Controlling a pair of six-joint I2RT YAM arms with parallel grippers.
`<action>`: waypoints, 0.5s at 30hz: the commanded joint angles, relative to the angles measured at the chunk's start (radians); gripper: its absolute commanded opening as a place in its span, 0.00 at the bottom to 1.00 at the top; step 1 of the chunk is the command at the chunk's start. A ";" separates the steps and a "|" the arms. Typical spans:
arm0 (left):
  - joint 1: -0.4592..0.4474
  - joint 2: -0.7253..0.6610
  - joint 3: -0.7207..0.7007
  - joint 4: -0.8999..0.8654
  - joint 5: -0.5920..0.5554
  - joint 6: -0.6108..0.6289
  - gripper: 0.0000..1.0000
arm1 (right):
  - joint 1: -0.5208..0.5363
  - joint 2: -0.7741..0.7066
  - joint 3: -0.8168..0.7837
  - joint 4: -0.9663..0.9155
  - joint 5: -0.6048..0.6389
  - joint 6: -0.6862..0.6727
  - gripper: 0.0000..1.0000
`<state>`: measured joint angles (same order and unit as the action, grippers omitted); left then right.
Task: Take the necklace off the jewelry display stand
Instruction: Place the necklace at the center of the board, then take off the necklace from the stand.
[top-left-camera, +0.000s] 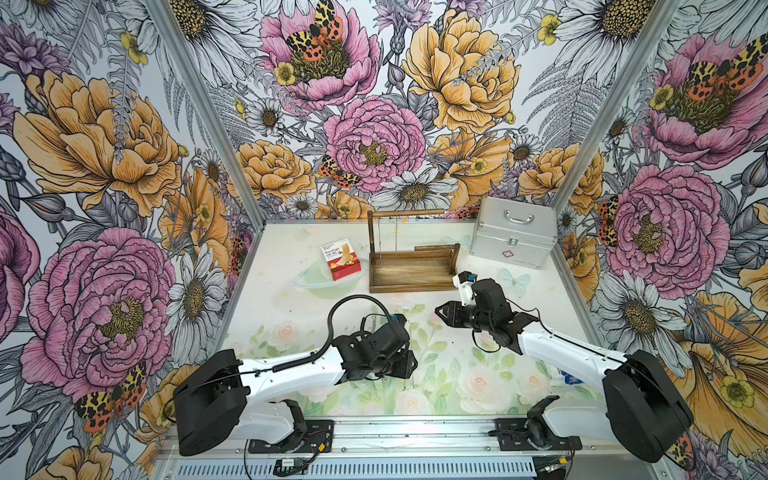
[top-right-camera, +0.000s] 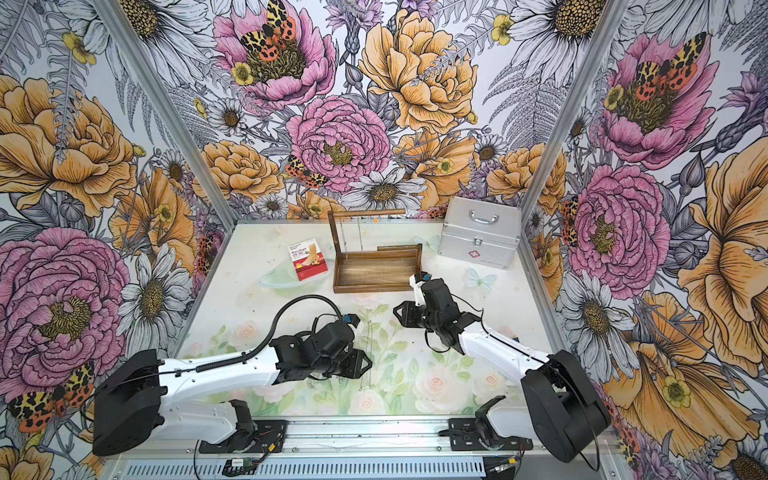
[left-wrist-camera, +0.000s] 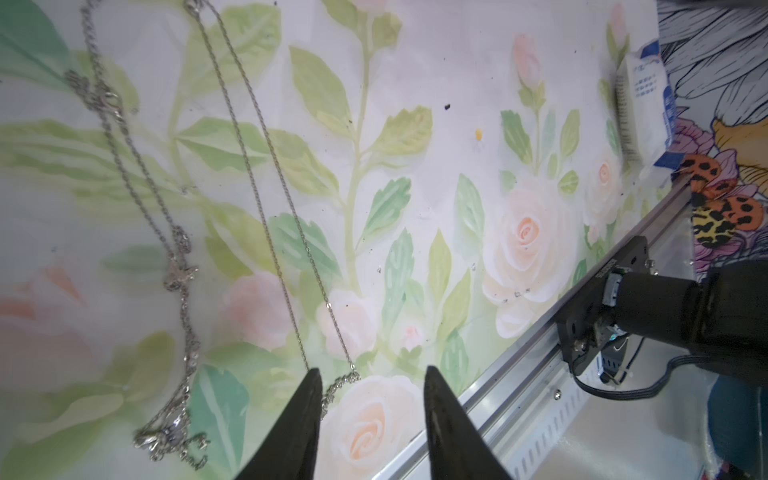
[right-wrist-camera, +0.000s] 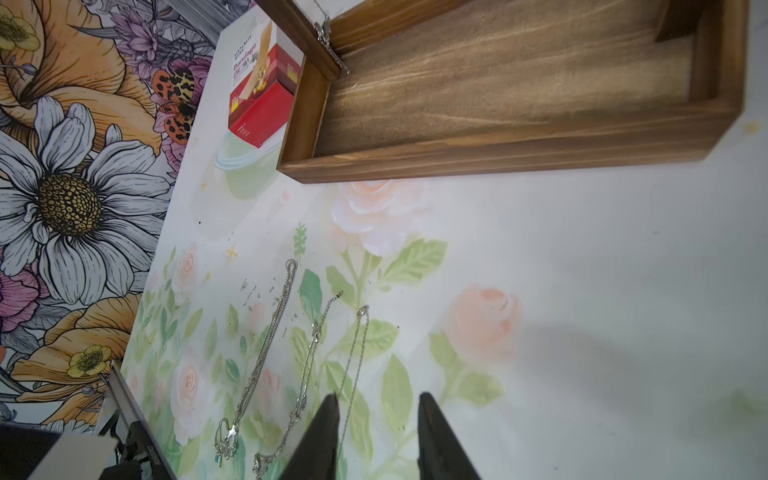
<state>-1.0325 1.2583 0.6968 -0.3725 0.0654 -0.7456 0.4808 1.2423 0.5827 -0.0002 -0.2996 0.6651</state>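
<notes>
Our left gripper (left-wrist-camera: 372, 370) hangs jaws apart over a thin necklace (left-wrist-camera: 344, 380) on the mat (left-wrist-camera: 457, 62); our right gripper (right-wrist-camera: 379, 397) is parted too, both empty. Behind, the jewelry display stand (top-left-camera: 409, 288) sits between bandage box (top-left-camera: 340, 258) and silver case (top-left-camera: 513, 232).

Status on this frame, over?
Left gripper open, necklace flat on table beside it. Right gripper open. Two chains hang on jewelry display stand. Bandage box beside stand, not blocking.
</notes>
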 joint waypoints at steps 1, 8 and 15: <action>0.050 -0.076 0.035 -0.064 -0.029 0.029 0.54 | -0.022 -0.089 -0.062 0.149 0.028 0.045 0.35; 0.192 -0.235 0.065 -0.167 -0.022 0.068 0.79 | -0.064 -0.253 -0.130 0.180 0.047 0.032 0.39; 0.414 -0.314 0.153 -0.297 0.070 0.153 0.92 | -0.122 -0.376 -0.132 0.166 0.068 -0.007 0.43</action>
<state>-0.6800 0.9642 0.7979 -0.5900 0.0814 -0.6521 0.3740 0.8978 0.4587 0.1410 -0.2569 0.6853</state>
